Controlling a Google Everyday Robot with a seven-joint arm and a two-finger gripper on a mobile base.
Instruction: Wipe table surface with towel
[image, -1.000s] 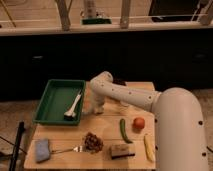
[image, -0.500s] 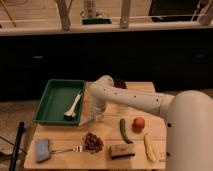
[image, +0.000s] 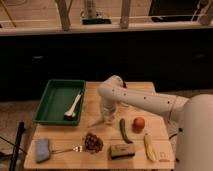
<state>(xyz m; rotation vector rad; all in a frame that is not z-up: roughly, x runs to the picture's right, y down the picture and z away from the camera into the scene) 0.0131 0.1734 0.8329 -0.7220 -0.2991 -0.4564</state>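
Observation:
The table surface (image: 100, 156) is a small top of pale wooden slats. My arm reaches in from the right. Its gripper (image: 107, 118) points straight down at the middle of the table, just right of the green tray. The towel (image: 96, 122) is a thin pale cloth. One pointed corner sticks out to the left from under the gripper, which is shut on the towel and holds it slightly above the table. The rest of the towel is hidden beneath the gripper.
A green tray (image: 50, 102) holding a white brush (image: 73, 106) fills the left rear. Along the front lie a blue folded pad (image: 42, 149), a fork (image: 67, 149), grapes (image: 92, 141), a brown bar (image: 121, 151) and a banana (image: 149, 147). A green vegetable (image: 123, 131) and a red fruit (image: 139, 123) sit right of the gripper.
The gripper has moved with the towel mostly to the right, away from the tray's edge.

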